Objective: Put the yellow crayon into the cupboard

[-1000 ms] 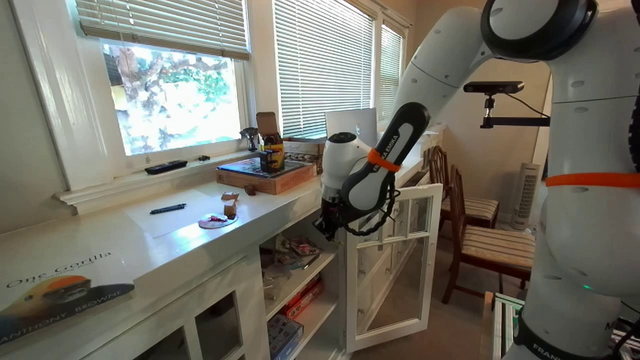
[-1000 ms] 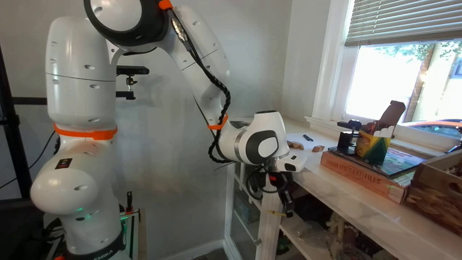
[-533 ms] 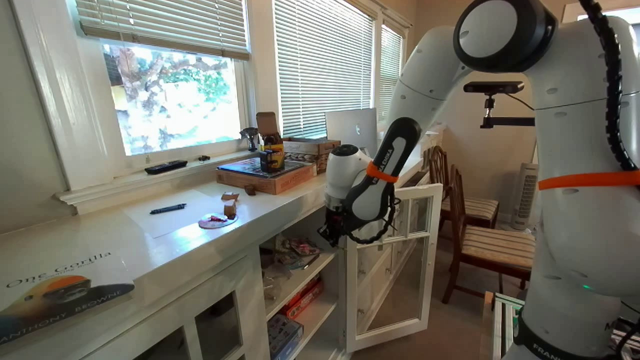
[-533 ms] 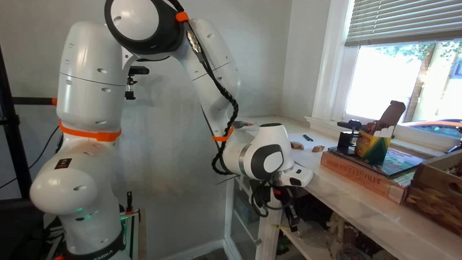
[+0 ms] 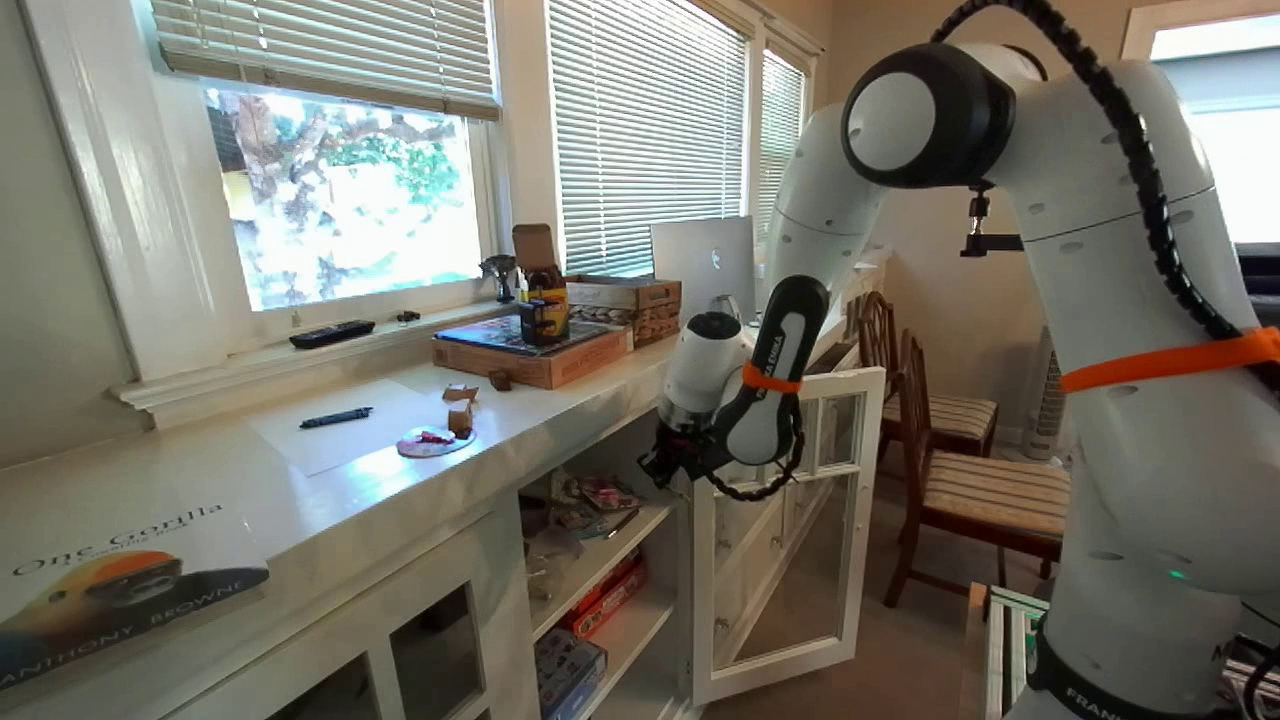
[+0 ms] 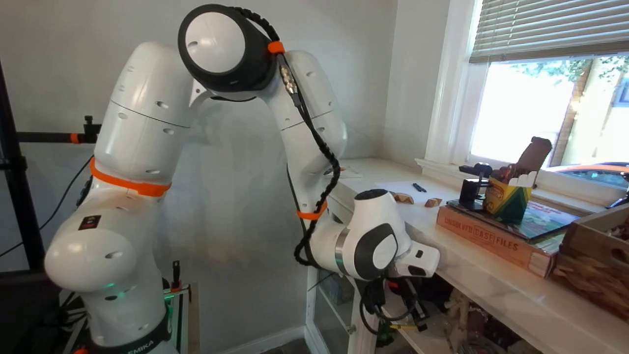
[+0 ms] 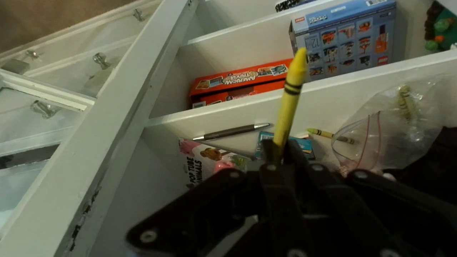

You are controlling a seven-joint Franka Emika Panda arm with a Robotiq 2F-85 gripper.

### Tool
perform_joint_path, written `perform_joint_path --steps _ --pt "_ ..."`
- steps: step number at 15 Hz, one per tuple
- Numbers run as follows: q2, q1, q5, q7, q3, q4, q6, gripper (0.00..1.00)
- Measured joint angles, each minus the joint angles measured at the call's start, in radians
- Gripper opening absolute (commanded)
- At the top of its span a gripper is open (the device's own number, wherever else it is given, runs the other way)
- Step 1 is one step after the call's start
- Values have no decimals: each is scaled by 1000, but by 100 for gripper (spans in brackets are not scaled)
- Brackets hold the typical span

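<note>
The crayon [image 7: 288, 101] is held in the jaws, which are clamped on it toward its rear; the tip is left free, and the rear end is hidden between them. It is held at the mouth of the cupboard [image 7: 107, 125], whose door [image 5: 706, 600] is seen swung wide in an exterior view. Whether it lies past the edge of the shelf [image 7: 185, 128] cannot be told. The carry is judged nearly done, with only lowering and release left.

Next to no weight is to be expected. The wax is likely stiff but brittle: it could be snapped if the long free end were pressed against the shelf. The paper wrapper should be held well by a light squeeze; the bare tip would be slicker and is best avoided. A hold at the middle would be better balanced. Being round, it may be rolled over the edge after release, so it is best set down low, behind the pen [image 7: 232, 132].
</note>
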Motion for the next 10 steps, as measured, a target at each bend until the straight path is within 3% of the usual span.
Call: perform_joint_path --steps 6,9,10 --pt "106 44 78 92 -45 19 143 3" --pt "158 13 133 160 14 18 228 3" --pt "173 -21 196 143 65 15 262 3"
